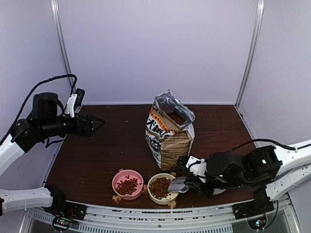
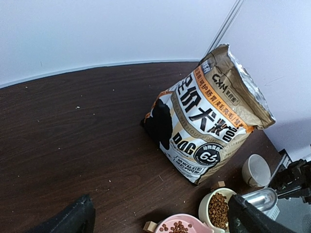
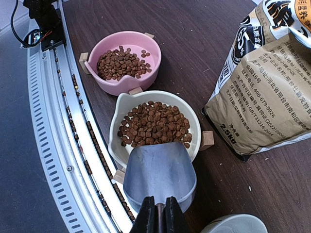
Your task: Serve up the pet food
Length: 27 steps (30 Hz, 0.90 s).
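Note:
The pet food lies as a brown heap (image 3: pixel 154 124) in a cream bowl (image 3: pixel 116 126), and a smaller heap (image 3: pixel 121 62) sits in a pink bowl (image 3: pixel 153 46). Both bowls stand near the table's front edge, pink (image 1: pixel 119 178) on the left and cream (image 1: pixel 151 194) beside it. My right gripper (image 3: pixel 158 213) is shut on the handle of a shiny metal scoop (image 3: pixel 159 172). The scoop looks empty, and its mouth reaches over the cream bowl's near rim. High at the far left, my left gripper (image 1: pixel 99 122) is open and holds nothing.
An open kraft bag (image 1: pixel 167 131) with kibble showing at its mouth stands upright behind the bowls. Small wooden blocks (image 3: pixel 207 140) hem the bowls in. A white bowl (image 2: pixel 256 170) sits by the right arm. The metal front rail (image 3: pixel 53 145) runs just past the bowls.

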Each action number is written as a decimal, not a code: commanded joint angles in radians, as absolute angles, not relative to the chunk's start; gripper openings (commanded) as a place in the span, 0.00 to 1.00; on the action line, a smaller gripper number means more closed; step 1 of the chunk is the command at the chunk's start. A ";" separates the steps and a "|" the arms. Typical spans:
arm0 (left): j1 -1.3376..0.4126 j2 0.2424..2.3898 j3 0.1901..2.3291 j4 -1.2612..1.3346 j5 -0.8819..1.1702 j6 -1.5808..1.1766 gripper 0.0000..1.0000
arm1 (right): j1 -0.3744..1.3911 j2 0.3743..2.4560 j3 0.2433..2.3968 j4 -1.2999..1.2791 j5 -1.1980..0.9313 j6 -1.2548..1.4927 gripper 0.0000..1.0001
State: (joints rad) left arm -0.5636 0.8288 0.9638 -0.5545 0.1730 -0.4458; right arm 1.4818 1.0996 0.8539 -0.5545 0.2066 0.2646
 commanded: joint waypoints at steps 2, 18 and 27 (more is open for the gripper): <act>-0.558 0.807 0.982 -0.544 0.189 -0.438 0.98 | 1.488 1.103 0.926 -0.603 0.235 0.238 0.00; -0.558 0.759 0.992 -0.554 0.159 -0.516 0.98 | 1.488 0.992 0.994 -0.582 0.281 0.219 0.00; -0.558 0.784 1.058 -0.586 0.170 -0.563 0.98 | 1.483 0.984 1.219 -0.561 0.510 0.206 0.00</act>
